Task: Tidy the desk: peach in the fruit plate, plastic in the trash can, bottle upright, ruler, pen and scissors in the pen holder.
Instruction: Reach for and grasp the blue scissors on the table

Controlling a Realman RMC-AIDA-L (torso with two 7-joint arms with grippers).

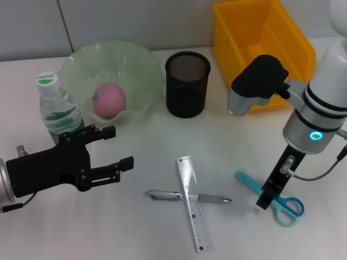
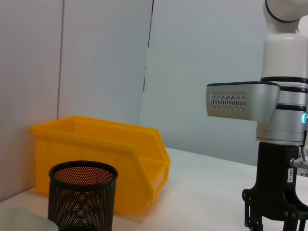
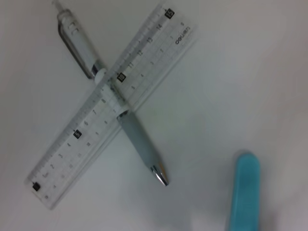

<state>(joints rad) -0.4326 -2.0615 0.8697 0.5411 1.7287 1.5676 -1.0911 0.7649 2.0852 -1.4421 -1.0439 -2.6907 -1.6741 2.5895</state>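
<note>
The pink peach point(image 1: 110, 100) lies in the pale green fruit plate point(image 1: 138, 59) at the back left of the desk point(image 1: 141, 233). The bottle point(image 1: 57, 105) stands upright beside it. My left gripper point(image 1: 115, 147) hovers open and empty just in front of the bottle. The clear ruler point(image 1: 192, 208) point(image 3: 72, 144) lies across the pen point(image 1: 214, 199) point(image 3: 142, 149) at front centre. My right gripper point(image 1: 264, 201) points down at the teal scissors point(image 1: 284, 208) point(image 3: 246, 187). Behind stand the black mesh pen holder point(image 1: 187, 84) point(image 2: 83, 195) and the yellow trash can point(image 1: 260, 49) point(image 2: 106, 159). The plastic is out of view.
A grey wall runs behind the desk. In the left wrist view, the right arm point(image 2: 274, 120) stands upright beyond the pen holder and the trash can. Bare white tabletop lies between the ruler and the pen holder.
</note>
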